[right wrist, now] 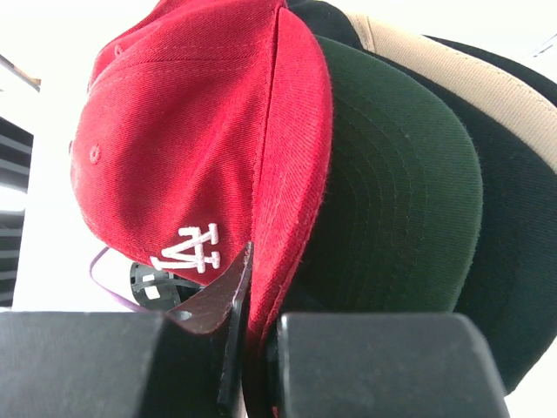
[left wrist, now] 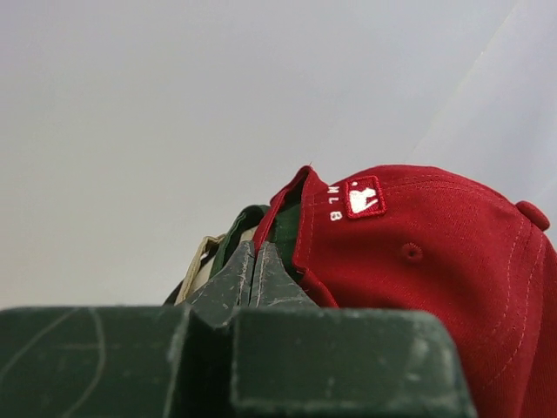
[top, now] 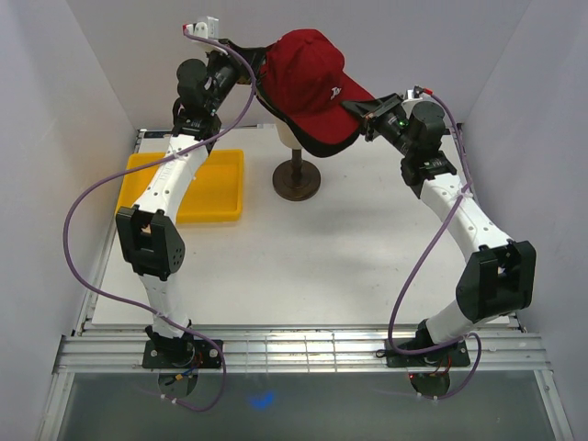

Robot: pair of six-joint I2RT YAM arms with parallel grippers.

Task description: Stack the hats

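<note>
red hat: top of the stack. You see it crown-up over the other hats on the mannequin head, with its brim pointing toward the right arm. It has a white stitched mark on the front panel and a small white-on-red patch at the back.
dark green hat: directly under the red hat. In the right wrist view its brim lies just beneath the red brim.
tan hat's brim: black, it shows between the green brim and the tan strip.
tan hat: you see a pale strip of its crown, next down in the stack.
black hat: a dark edge beyond the tan strip, the lowest layer you can make out.
stack position: raised off the surface on the head, near the far wall and between the two wrists.
left fingers: pressed together with only a seam between them. Their tips are at the rear edge of the stack, against the backs of the red and green hats. You cannot tell whether any cloth is caught between them.
right fingers: closed narrow on the red hat's brim, whose edge runs down between them.
mannequin head: beige and mostly hidden by the hats.
stand: dark and upright, with its round foot on the surface.
yellow tray: on the surface to the left of the stand and apart from it, partly under the left arm.
</note>
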